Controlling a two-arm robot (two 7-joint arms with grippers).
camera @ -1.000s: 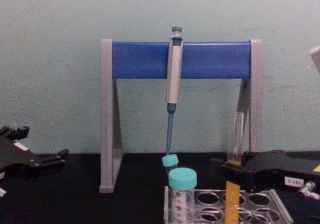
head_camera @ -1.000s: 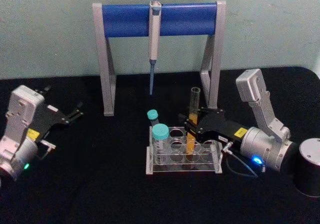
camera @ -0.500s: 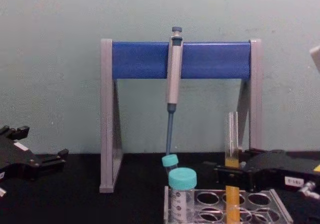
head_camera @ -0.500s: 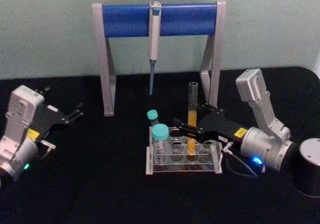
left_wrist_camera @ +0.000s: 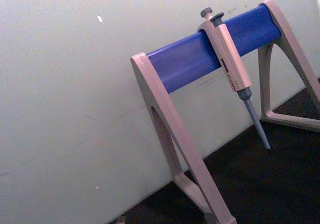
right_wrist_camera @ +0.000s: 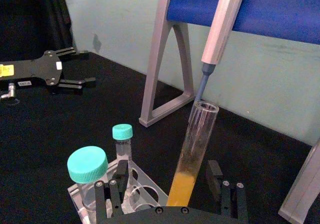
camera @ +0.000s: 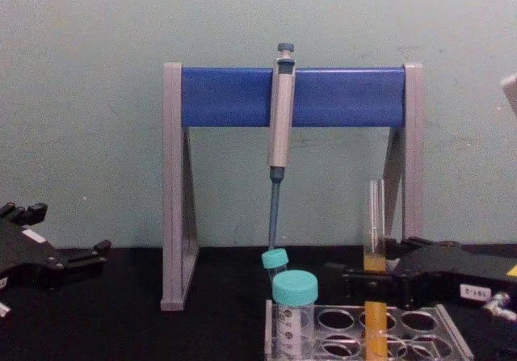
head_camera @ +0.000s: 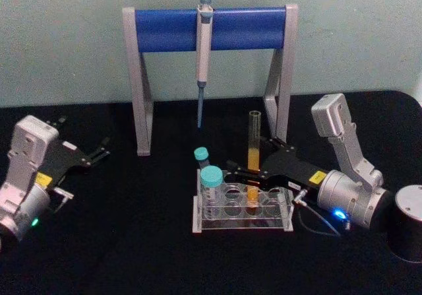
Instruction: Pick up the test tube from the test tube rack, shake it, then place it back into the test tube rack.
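A tall pipette stand [head_camera: 208,28] with a blue crossbar and grey legs stands at the far side of the black table [head_camera: 132,242], against the pale wall, with a grey pipette [head_camera: 203,37] hanging from the middle of the bar. On the right, the right gripper [head_camera: 245,171] reaches in toward the centre of the table, its black fingers [right_wrist_camera: 114,194] spread wide with one on each side of the test tube [head_camera: 254,151] and a clear gap to the glass, so it has hold of nothing. The left gripper [head_camera: 99,151] lies parked low at the table's left, well apart from the rest; its fingers are apart, with nothing between them. The test tube rack [head_camera: 241,206] sits near the table's middle, in front of the stand. The test tube stands upright in a hole toward the rack's right, orange-yellow liquid in its lower part. Two teal-capped vials [head_camera: 211,186] stand at the rack's left end, the smaller one farther back.
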